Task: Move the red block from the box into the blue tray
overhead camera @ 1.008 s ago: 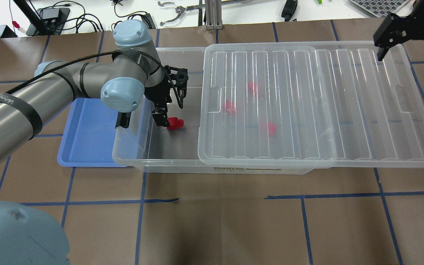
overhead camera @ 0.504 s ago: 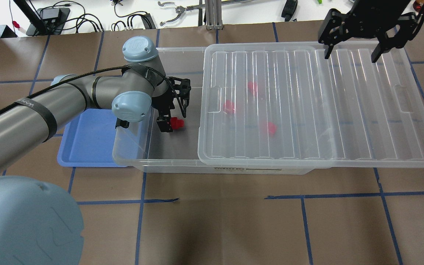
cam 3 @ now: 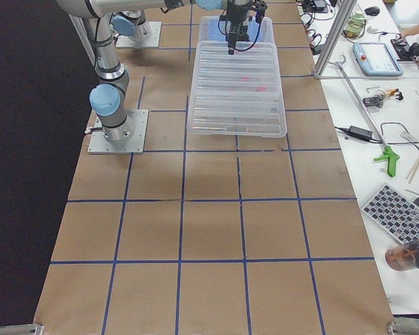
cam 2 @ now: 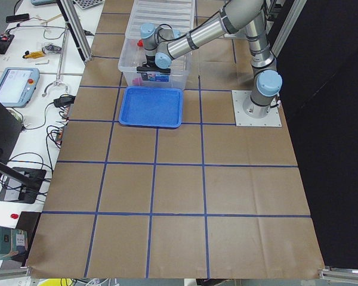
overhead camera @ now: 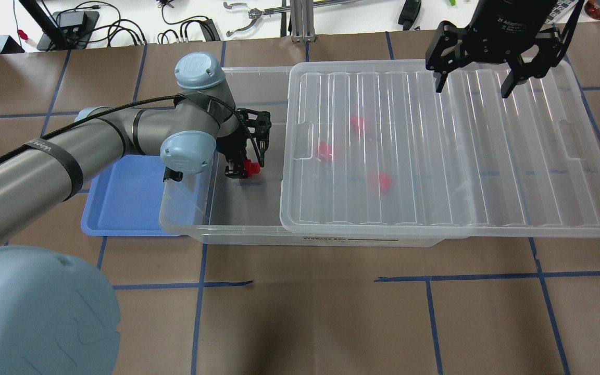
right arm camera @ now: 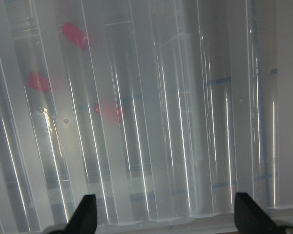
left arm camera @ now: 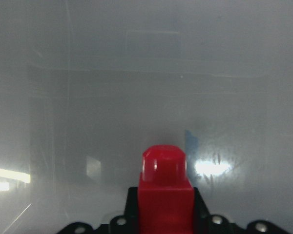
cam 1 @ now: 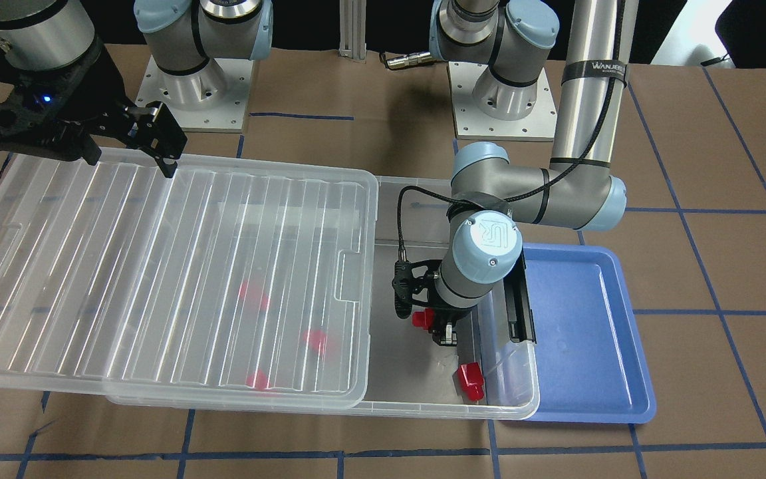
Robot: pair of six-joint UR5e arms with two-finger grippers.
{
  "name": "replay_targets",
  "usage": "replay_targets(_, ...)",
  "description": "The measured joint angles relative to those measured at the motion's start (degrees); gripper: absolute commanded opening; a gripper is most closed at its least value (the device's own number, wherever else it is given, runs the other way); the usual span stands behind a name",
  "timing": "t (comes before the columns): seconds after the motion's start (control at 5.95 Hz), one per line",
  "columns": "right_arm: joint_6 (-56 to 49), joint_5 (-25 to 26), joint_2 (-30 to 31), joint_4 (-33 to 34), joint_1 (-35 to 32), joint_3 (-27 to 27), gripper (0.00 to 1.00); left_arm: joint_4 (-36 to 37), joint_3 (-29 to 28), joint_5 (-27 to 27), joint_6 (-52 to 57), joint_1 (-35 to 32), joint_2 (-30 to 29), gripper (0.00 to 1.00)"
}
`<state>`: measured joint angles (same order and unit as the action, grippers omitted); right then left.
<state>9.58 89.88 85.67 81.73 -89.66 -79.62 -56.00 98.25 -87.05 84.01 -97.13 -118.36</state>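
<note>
Red block (overhead camera: 251, 167) is clamped in the left claw (overhead camera: 244, 170) inside the box (overhead camera: 175, 228); right claw (overhead camera: 472, 88) fingers are apart.

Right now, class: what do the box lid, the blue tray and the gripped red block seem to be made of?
The lid: clear, glossy moulded plastic, probably; blocks show through its ribs. The blue tray: opaque plastic, smooth, slightly shiny. The red block: solid-looking plastic, glossy; highlights on rounded edges.
</note>
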Motion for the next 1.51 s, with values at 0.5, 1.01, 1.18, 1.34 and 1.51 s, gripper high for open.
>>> replay_targets(0.5, 0.01, -0.41, -0.1, -0.52, -0.79, -0.15, 1.0, -4.27, -1.93, 0.12, -0.72, 0.23, 4.76, 0.2)
replay_targets(1.01, 0.0, -0.07, 1.12, -1.84, -0.79, -1.59, 1.0, -18.81, -7.76, 0.24, -2.03, 0.76, 11.91, 0.18)
replay_targets(1.18, -0.02, 0.0, 2.09, -2.03, -0.79, -2.73, 1.0, -23.28, -9.35, 0.22, -1.79, 2.59, 14.13, 0.16)
replay_targets(1.34, -0.06, 0.07, 2.64, -2.05, -0.79, -3.53, 1.0, -26.99, -9.89, 0.1, -0.27, 5.83, 16.02, 0.16)
replay_targets(1.51, -0.03, 0.11, 2.74, -1.95, -0.79, -3.85, 1.0, -29.38, -9.64, -0.07, 3.84, 9.8, 17.43, 0.16)
